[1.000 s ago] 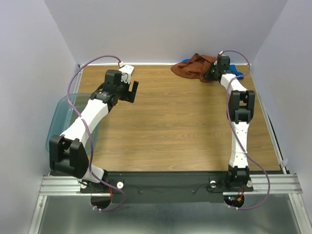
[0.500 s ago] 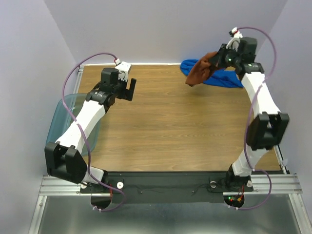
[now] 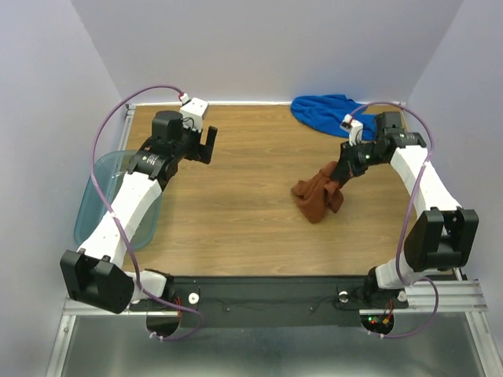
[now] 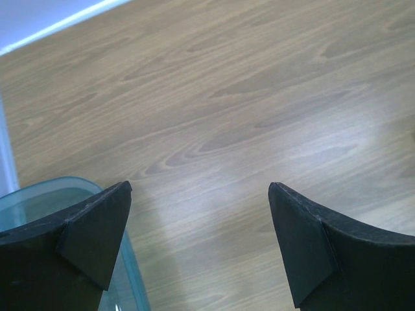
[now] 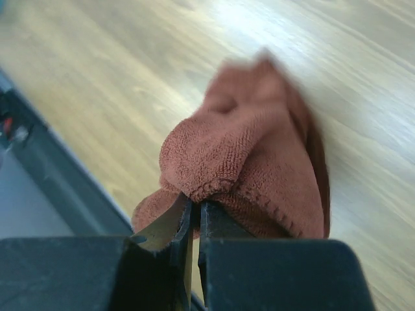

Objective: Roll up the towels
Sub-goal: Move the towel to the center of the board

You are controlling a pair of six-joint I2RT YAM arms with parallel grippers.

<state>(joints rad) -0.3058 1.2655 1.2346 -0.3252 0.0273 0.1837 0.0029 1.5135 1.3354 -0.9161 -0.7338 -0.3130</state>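
— Where is the rust-brown towel point(image 3: 318, 196)?
— Well across the table point(image 3: 251, 228) from the bin point(image 3: 94, 212). It hangs bunched down to the wood, and its top is pinched tight between the closed right fingers point(image 5: 272, 272).
— And the blue towel point(image 3: 330, 114)?
— It lies crumpled at the back edge, also far from the bin and apart from the brown one.
— The left fingers point(image 4: 91, 240)?
— Spread wide, holding nothing, just beside the bin's rim.

A translucent teal bin point(image 3: 89, 206) sits at the left edge of the wooden table point(image 3: 251, 157).
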